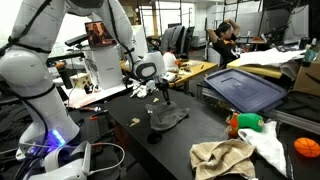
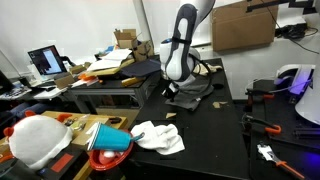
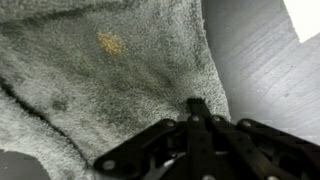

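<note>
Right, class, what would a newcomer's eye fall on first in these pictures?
The big white robot arm bends over a dark table, its shut end effector down on a crumpled grey towel at the table's middle. The wrist view shows a yellow stain on that towel; an orange ball lies near the table's edge in an exterior view.

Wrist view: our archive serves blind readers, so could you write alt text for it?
A shut gripper points its closed fingertips at a rumpled grey towel that fills most of the frame and bears a small yellowish stain. Dark tabletop shows to the right.
</note>
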Available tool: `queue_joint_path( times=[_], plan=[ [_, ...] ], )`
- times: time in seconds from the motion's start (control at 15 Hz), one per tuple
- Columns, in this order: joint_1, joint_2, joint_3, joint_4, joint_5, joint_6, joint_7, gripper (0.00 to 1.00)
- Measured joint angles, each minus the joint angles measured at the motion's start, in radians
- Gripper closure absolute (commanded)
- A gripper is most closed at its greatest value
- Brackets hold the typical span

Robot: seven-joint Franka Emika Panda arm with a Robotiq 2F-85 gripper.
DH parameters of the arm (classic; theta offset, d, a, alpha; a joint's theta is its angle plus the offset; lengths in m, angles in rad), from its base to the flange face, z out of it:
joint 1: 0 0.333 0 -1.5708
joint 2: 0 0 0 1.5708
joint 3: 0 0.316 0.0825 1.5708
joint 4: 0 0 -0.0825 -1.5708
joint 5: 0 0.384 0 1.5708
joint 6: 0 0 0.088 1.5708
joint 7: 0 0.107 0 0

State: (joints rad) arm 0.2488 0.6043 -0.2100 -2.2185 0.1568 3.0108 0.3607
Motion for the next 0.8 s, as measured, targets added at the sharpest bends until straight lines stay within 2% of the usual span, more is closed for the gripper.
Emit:
queue_joint_path(
  times=[0.27,0.67,0.73,0.8],
  plan=[
    [-0.041,0.026,0.07,0.059,0.001,0.001,0.0,1.0],
    [-0.039,0.054,0.087,0.103,0.001,0.026,-0.001,1.0],
    [-0.044,0.048,0.089,0.09,0.001,0.051,-0.003,0.74],
    [-0.05,0.036,0.091,0.068,0.003,0.083,-0.004,0.72]
  ],
)
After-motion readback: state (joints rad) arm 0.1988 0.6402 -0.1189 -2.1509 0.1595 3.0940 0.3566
